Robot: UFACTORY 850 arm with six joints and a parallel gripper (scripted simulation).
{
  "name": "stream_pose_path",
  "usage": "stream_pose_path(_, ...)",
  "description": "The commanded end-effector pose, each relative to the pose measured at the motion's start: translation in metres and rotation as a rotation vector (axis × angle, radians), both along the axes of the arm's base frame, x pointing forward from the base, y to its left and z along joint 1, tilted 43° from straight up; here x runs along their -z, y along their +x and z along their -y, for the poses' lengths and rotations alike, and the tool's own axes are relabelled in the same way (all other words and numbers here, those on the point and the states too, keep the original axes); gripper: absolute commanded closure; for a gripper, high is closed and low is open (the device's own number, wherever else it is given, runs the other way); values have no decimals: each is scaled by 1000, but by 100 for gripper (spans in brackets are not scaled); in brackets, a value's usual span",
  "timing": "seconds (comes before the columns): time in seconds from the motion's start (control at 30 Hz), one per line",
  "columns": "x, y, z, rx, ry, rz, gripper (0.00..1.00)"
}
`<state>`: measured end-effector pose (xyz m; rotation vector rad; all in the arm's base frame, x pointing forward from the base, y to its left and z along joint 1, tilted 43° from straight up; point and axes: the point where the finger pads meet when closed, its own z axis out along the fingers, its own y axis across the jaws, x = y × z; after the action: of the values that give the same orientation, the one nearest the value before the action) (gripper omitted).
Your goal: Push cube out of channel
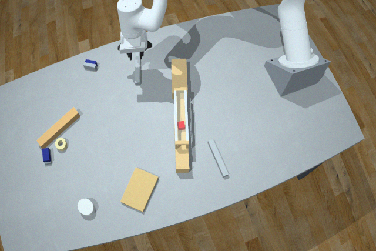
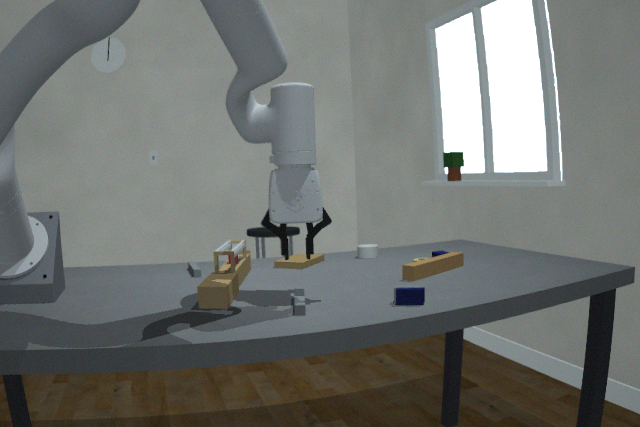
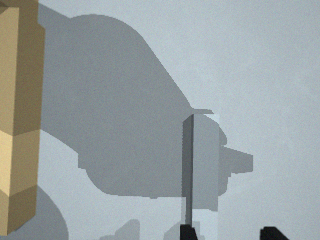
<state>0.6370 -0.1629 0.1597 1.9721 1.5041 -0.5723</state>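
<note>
A red cube (image 1: 181,125) sits inside the channel (image 1: 181,114), a long tan base with pale side walls and a see-through roof. The cube is nearer the channel's near end, where a tan ledge (image 1: 182,158) sticks out. A wider tan block (image 1: 179,73) forms the far end. A slim grey stick (image 1: 138,73) lies on the table left of that far end. My gripper (image 1: 135,55) hangs above the stick's far end, fingers partly open and empty. In the wrist view the stick (image 3: 202,165) runs up from between my fingertips. In the side view my gripper (image 2: 295,251) is clearly above the stick (image 2: 298,303).
A second grey bar (image 1: 218,157) lies right of the channel's near end. A tan plank (image 1: 57,127), yellow ring (image 1: 59,142), two blue blocks (image 1: 46,154) (image 1: 90,64), a tan slab (image 1: 139,188) and a white cylinder (image 1: 85,206) lie to the left. The arm's base (image 1: 296,73) stands at the right.
</note>
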Motion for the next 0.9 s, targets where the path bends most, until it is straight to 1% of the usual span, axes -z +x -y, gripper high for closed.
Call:
stream_pose_path(0.0,24,2,23,-1,-1,2,61)
stream_pose_path(0.07,34,2,32,-1,-1,2,61)
stream_pose_path(0.13,34,2,32,-1,-1,2,61)
stream_pose_path(0.27,46,2,43,-1,-1,2,61)
stream_pose_path(0.7,54,2,50,-1,-1,2,61)
stream_pose_path(0.87,62,2,58,-1,-1,2,61)
